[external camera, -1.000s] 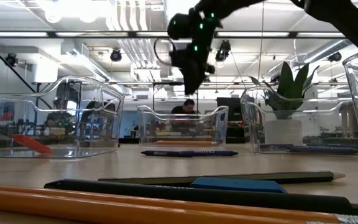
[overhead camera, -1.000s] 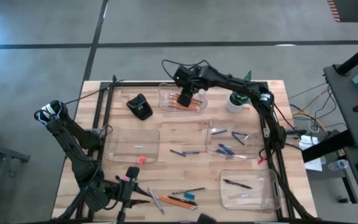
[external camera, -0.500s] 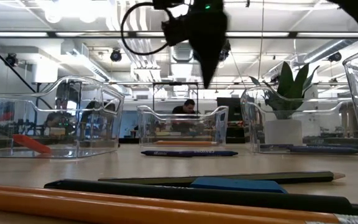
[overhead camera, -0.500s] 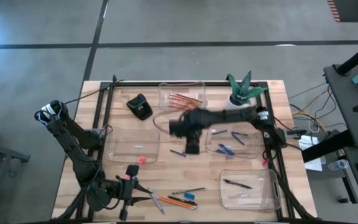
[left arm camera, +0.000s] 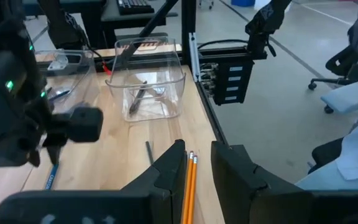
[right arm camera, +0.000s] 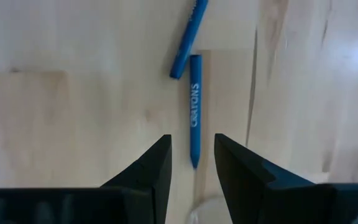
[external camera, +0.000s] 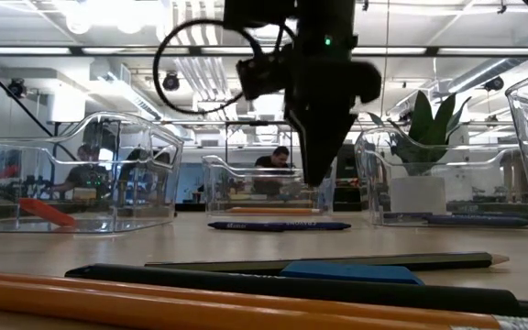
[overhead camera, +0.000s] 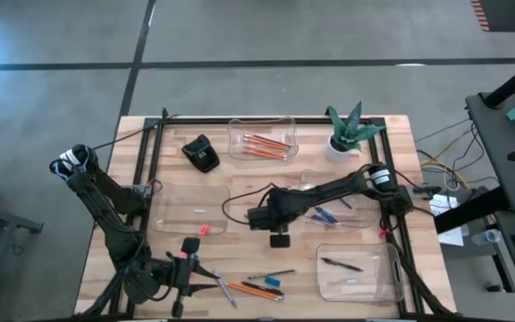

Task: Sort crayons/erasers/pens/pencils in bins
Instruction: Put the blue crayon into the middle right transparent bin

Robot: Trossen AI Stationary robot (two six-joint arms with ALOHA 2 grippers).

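Tabletop (overhead camera: 240, 179): wooden, mid-frame in the high view, carrying four clear bins (overhead camera: 190, 208).
Top-centre bin: held orange pencils (overhead camera: 266, 143).
Right-centre bin: held blue crayons (overhead camera: 327, 215).
Lower-right bin: held a dark pen (overhead camera: 341, 264).
Left bin: held one small pale piece; a pink eraser (overhead camera: 203, 229) lay inside, near its lower edge.

Judged partly sorted. Loose stock remaining: pencils, pens and a blue piece at lower centre, and two blue crayons at mid-table.

Right hand (right arm camera: 191, 163): at frame centre, poised over one loose crayon (right arm camera: 194, 112), fingers (right arm camera: 156, 168) spread to either side of it, holding nothing.

Left hand (left arm camera: 197, 163): parked at lower left, fingers parted, empty.
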